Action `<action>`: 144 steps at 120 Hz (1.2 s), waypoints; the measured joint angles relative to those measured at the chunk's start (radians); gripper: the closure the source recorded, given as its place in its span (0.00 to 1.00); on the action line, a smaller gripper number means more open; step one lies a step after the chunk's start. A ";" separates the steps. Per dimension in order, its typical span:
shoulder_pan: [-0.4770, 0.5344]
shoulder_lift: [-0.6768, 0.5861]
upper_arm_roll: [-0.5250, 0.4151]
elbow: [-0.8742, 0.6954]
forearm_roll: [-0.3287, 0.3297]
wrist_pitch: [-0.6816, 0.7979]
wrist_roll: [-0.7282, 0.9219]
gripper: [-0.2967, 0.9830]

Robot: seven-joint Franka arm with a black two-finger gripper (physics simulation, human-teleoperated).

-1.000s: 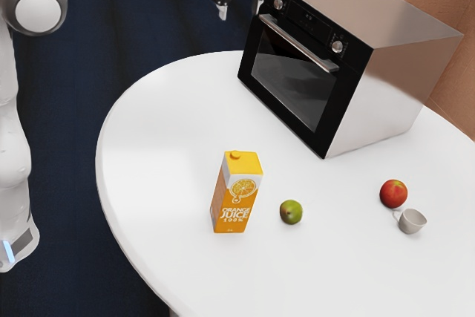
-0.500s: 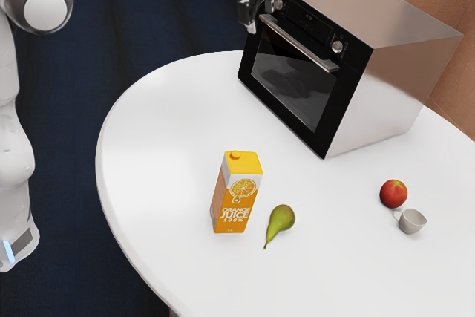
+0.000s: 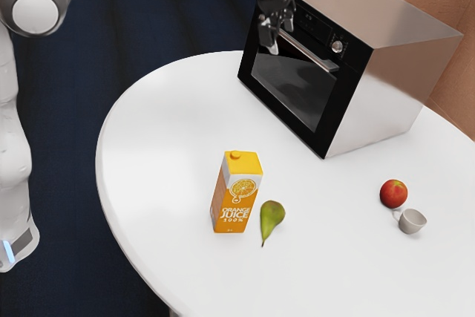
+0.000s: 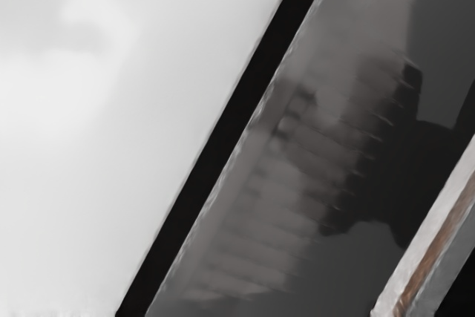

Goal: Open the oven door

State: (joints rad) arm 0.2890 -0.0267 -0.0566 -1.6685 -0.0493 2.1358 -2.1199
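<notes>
My gripper (image 3: 276, 33) hangs in front of the upper part of the oven (image 3: 401, 31), overlapping the far end of the door handle (image 3: 310, 55) in the exterior view. Whether it touches the handle is hidden, and its opening cannot be read. The oven door (image 3: 293, 83) is shut, a black frame around dark glass. In the wrist view, the silvery handle (image 4: 438, 239) crosses the lower right corner, and the door's glass (image 4: 260, 220) shows reflections beside it.
On the white table (image 3: 163, 139) stand an orange juice carton (image 3: 236, 194) and a small cup (image 3: 412, 220). A green pear (image 3: 272, 218) lies beside the carton; a red apple (image 3: 393, 194) rests near the cup. All are well apart from the oven.
My hand has come down and toward the exterior view's right, up to the handle region, turning as it moved. The pear has tipped over and shifted toward the carton. The door has not moved.
</notes>
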 joint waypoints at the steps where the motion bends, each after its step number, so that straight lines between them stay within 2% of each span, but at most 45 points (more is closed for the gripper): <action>1: -0.001 -0.001 -0.004 -0.001 0.000 0.000 -0.002 0.23; 23: -0.049 -0.041 -0.024 -0.055 0.011 0.017 -0.035 0.23; 68: -0.016 -0.016 -0.025 -0.040 0.039 0.035 -0.076 0.23; 106: -0.047 0.018 -0.026 -0.004 0.120 0.061 -0.025 0.23; 144: -0.069 0.037 -0.025 -0.013 0.114 0.082 0.019 0.23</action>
State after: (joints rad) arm 0.2197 0.0099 -0.0815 -1.6819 0.0647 2.2177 -2.1009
